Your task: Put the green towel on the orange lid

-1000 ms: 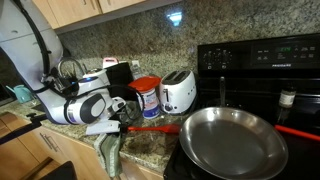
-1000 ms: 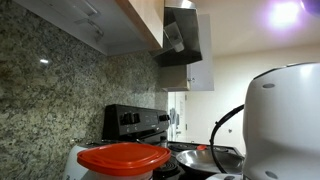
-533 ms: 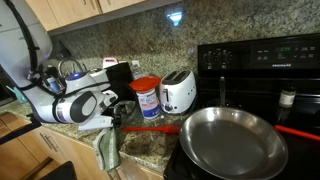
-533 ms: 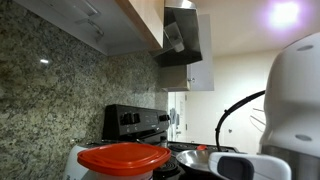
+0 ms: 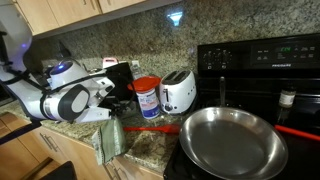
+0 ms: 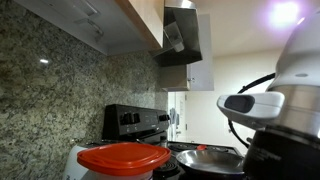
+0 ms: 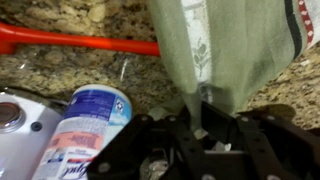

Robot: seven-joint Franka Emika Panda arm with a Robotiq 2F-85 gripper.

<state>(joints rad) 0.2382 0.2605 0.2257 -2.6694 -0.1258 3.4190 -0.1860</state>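
Observation:
My gripper (image 5: 117, 117) is shut on the green towel (image 5: 108, 143), a dull grey-green cloth that hangs limp from the fingers over the counter's front edge. In the wrist view the towel (image 7: 230, 45) spreads out from the pinched jaws of the gripper (image 7: 205, 122). The orange lid (image 5: 146, 84) tops a white canister with a blue label (image 5: 149, 102), to the right of the gripper and a little behind it. In an exterior view the orange lid (image 6: 122, 157) fills the lower foreground. The canister (image 7: 85, 125) shows at the lower left of the wrist view.
A white toaster (image 5: 178, 92) stands right of the canister. A long red utensil (image 5: 152, 128) lies on the granite counter in front of them. A large steel pan (image 5: 232, 140) sits on the black stove (image 5: 262, 60). Clutter stands behind the arm at the left.
The arm has risen, carrying the towel with it; the cloth now hangs higher. The jaws stayed shut.

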